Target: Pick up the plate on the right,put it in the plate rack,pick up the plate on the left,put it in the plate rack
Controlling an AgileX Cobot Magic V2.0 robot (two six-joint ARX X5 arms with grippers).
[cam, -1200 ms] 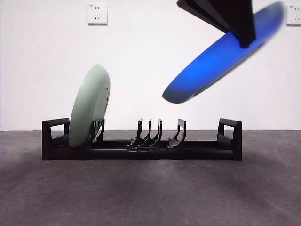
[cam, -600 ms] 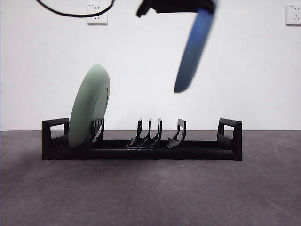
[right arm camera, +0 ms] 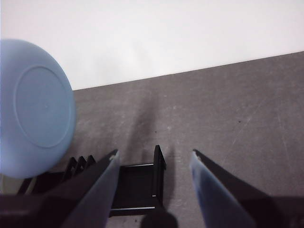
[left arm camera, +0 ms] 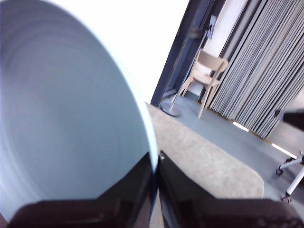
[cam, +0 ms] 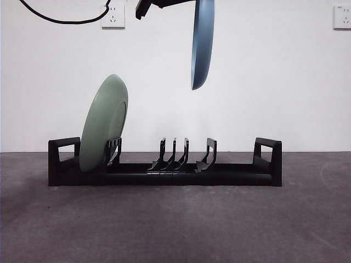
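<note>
A blue plate (cam: 201, 46) hangs upright and edge-on high above the middle prongs of the black plate rack (cam: 164, 171). My left gripper (cam: 174, 3) is shut on its rim at the picture's top. In the left wrist view both jaws pinch the plate's edge (left arm camera: 142, 123), left gripper (left arm camera: 156, 160). A pale green plate (cam: 104, 124) stands tilted in the rack's left end. My right gripper (right arm camera: 154, 156) is open above the rack's end handle (right arm camera: 137, 183) and sees the blue plate's underside (right arm camera: 35, 109).
Dark grey tabletop (cam: 175, 224) stretches in front of the rack. A white wall with sockets (cam: 113, 15) lies behind, and a black cable (cam: 60, 19) hangs at the upper left. Upright prongs (cam: 175, 153) stand bare in the rack's middle.
The blue plate has swung from a slant at the upper right to upright, moving left over the rack's middle. The green plate and rack stayed put.
</note>
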